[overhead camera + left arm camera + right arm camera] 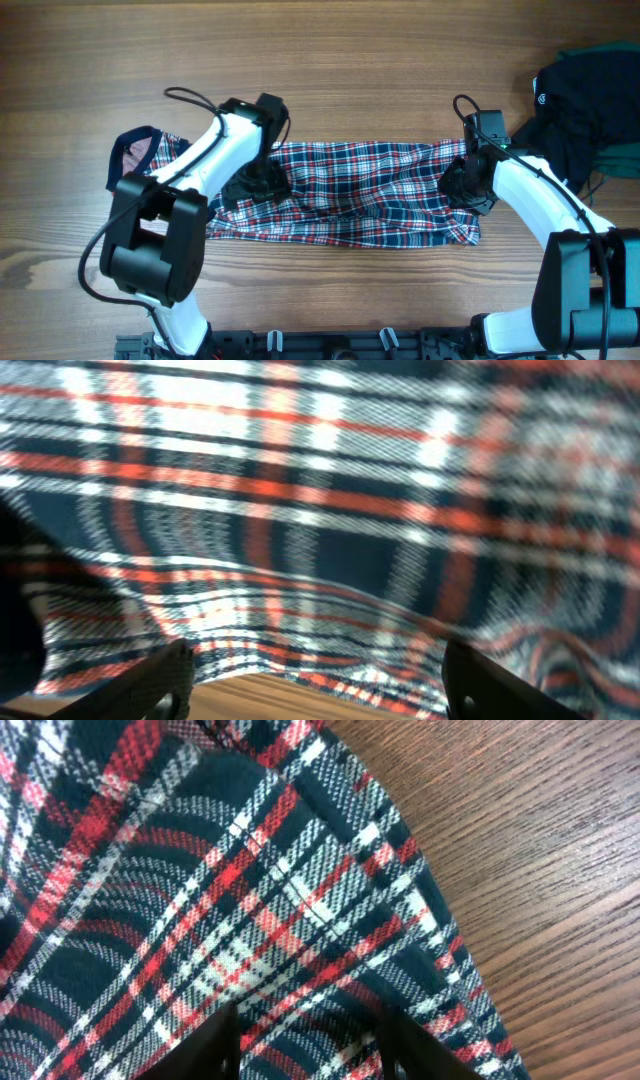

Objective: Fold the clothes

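We see the left gripper (315, 670), jaws wide apart, and the right gripper (310, 1040), jaws half apart, both gripping nothing over the plaid shirt (370, 195) spread on the counter (350, 60); a black garment (575, 100) lies far right.

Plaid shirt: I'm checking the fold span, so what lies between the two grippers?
Only the plaid shirt itself: rumpled fabric runs unbroken from the left gripper to the right gripper, with nothing else on it. The overhead view shows this.
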Controlling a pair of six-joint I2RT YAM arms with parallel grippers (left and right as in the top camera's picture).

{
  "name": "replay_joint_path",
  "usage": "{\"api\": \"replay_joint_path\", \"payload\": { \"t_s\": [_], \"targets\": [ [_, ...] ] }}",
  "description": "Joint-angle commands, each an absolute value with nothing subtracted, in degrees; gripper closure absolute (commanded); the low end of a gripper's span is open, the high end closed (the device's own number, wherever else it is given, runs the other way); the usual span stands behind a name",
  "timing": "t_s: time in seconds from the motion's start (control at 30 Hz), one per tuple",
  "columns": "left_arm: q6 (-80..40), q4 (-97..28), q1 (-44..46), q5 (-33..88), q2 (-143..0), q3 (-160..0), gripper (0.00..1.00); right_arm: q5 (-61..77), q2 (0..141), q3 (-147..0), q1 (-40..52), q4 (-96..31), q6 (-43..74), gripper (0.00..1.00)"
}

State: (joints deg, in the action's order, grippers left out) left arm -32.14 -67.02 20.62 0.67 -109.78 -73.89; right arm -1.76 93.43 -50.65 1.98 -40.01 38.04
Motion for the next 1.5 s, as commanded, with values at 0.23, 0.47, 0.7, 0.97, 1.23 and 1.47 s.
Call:
{"api": "replay_joint_path", "payload": {
  "t_s": [0.23,0.47,0.7,0.97,1.23,1.47],
  "targets": [
    [-44.1,-71.0,18.8,-4.2,-95.6,-72.9,0.24,-1.7,93.4,-50.7,1.9,-37.8,36.8,0.44],
    [-50.2,-65.2,17.0,-5.2,-81.6,-60.7,0.25,-1.2,93.4,-50.7,1.9,-35.8,36.1,0.43],
    [-55.3,-57.1,15.5,-2.3,-74.6,-50.4,0.22,0.7,93.4,-50.7,1.9,-35.1,36.0,0.43],
    [-56.4,-43.7,13.7,1.0,-74.7,-39.7,0.22,1.4,93.4,-50.7,1.9,-35.2,34.3,0.43],
    [-54.3,-37.6,11.7,0.4,-75.0,-37.2,0.25,1.6,93.4,-50.7,1.9,-35.4,34.3,0.43],
    [-54.2,-34.3,11.7,-0.6,-75.1,-34.8,0.36,1.6,93.4,-50.7,1.9,-36.0,34.0,0.43]
  ]
}}
